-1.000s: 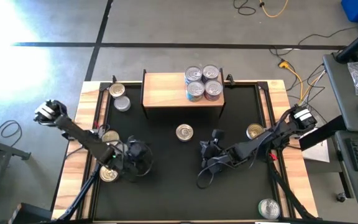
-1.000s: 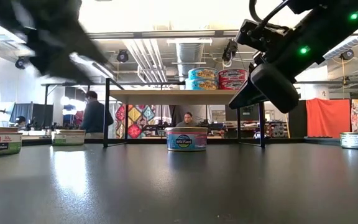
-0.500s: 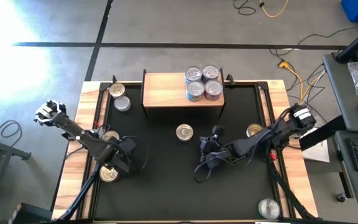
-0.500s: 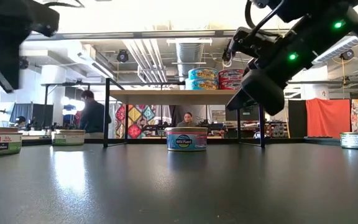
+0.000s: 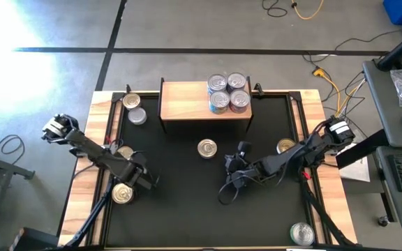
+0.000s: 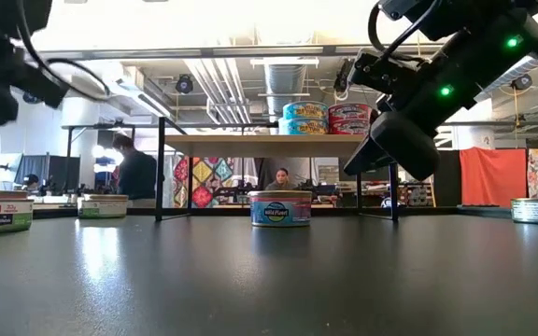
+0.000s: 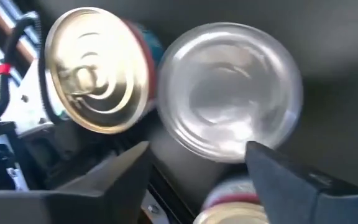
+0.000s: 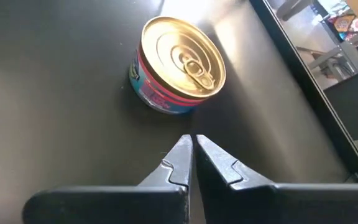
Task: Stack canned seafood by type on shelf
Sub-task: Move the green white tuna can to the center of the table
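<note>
Left end effector (image 5: 139,178) moved edgeward over can (image 5: 122,193) (fingers apart).

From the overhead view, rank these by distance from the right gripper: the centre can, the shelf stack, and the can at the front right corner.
From the right gripper:
1. Centre can, just beyond the gripper.
2. Shelf stack, on the shelf at the back.
3. Front right corner can, at the near right edge.

Grey concrete floor (image 5: 201,28) crossed by dark tape lines (image 5: 187,50); yellow cable (image 5: 306,8) lying loose; exposed ceiling ducts (image 6: 288,75); orange curtain (image 6: 491,177); patterned panel (image 6: 204,182) behind.
</note>
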Action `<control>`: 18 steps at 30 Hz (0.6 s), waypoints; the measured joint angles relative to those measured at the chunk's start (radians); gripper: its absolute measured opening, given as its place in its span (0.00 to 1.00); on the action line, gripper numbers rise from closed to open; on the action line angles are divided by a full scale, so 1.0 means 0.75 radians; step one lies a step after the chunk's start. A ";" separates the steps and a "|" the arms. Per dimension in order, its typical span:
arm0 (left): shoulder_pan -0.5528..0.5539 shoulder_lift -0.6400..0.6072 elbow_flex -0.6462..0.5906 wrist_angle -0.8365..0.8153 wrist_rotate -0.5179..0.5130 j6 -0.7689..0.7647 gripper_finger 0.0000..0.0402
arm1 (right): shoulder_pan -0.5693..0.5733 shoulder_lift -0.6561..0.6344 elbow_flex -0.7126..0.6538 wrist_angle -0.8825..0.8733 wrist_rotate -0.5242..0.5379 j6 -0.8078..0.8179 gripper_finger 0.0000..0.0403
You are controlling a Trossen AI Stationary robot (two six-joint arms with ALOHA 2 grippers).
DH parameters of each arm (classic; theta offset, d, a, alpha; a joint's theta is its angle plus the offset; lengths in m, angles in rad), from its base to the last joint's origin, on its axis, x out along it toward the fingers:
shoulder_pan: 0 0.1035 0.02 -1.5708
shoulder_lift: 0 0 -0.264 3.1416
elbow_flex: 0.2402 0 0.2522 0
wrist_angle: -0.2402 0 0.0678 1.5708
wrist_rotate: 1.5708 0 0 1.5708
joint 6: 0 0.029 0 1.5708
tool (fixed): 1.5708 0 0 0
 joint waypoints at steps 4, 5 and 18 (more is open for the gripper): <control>0.029 0.000 -0.077 0.066 -0.034 -0.033 0.46 | 0.000 0.000 -0.011 -0.005 -0.003 0.000 0.03; 0.034 0.000 -0.095 0.107 -0.034 -0.035 0.43 | 0.000 0.000 -0.014 -0.010 -0.003 0.000 0.03; 0.020 -0.002 -0.131 0.536 -0.268 -0.027 0.02 | 0.000 0.001 -0.024 -0.046 -0.006 0.015 0.03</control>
